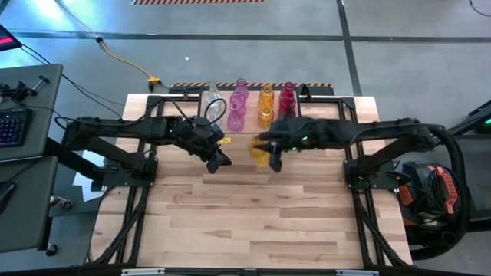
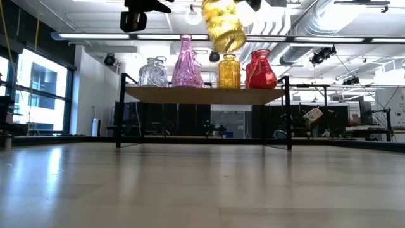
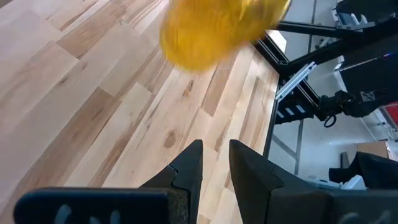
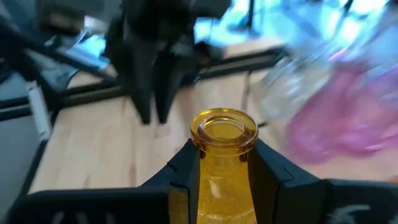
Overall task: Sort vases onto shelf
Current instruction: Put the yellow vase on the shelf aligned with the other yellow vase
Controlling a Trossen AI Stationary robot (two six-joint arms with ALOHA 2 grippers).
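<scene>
Up above the table, the right gripper (image 4: 224, 165) clamps an amber vase (image 1: 261, 151) by its neck, holding it in the air just in front of the shelf (image 2: 202, 95). Clear, pink, amber and red vases stand on that shelf. Beside the lifted vase, the left gripper (image 3: 214, 163) hovers, fingers nearly closed, empty.

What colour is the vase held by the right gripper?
Amber-yellow. The vase, pinched at its neck by the right gripper, shows best in the right wrist view.
</scene>
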